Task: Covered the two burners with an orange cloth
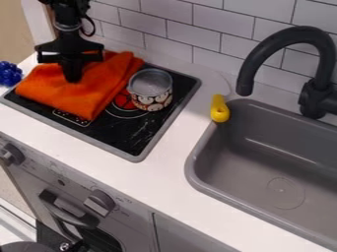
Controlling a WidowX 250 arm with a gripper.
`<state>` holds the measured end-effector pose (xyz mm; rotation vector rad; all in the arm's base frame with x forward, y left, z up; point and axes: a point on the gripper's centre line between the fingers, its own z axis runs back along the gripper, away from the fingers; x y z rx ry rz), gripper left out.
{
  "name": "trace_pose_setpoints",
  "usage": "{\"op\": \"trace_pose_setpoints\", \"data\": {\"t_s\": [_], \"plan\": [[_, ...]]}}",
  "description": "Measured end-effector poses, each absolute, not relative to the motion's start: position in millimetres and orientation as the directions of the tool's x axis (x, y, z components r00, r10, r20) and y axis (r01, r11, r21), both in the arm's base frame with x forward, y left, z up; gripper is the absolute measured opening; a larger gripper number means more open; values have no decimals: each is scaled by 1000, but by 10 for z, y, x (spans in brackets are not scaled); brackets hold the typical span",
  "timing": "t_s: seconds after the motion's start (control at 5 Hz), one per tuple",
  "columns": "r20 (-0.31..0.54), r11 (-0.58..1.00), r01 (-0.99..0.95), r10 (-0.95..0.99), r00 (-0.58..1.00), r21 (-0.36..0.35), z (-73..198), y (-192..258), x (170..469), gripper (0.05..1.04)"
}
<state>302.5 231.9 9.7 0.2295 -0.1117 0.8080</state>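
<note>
Counter (pixel 164 182): white, below a tiled wall (pixel 174 24).
My arm (pixel 68 19): in from the top left, hanging down over the stove (pixel 135 138).
My gripper (pixel 72 78): pointing down at the orange cloth (pixel 46 86); open or closed, I cannot tell.
Cloth: folded, across the stove's left side.
Pot (pixel 150 91): upright beside it.

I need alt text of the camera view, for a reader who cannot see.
The tool is over an orange cloth that partly covers the stove, beside a pot. To the right are a sink and faucet.
</note>
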Motion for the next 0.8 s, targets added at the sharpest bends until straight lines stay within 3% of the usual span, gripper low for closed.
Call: {"op": "trace_pose_setpoints", "data": {"t_s": [0.8], "plan": [[176,545,-814,798,577,201,68,2336,2666,52]]}}
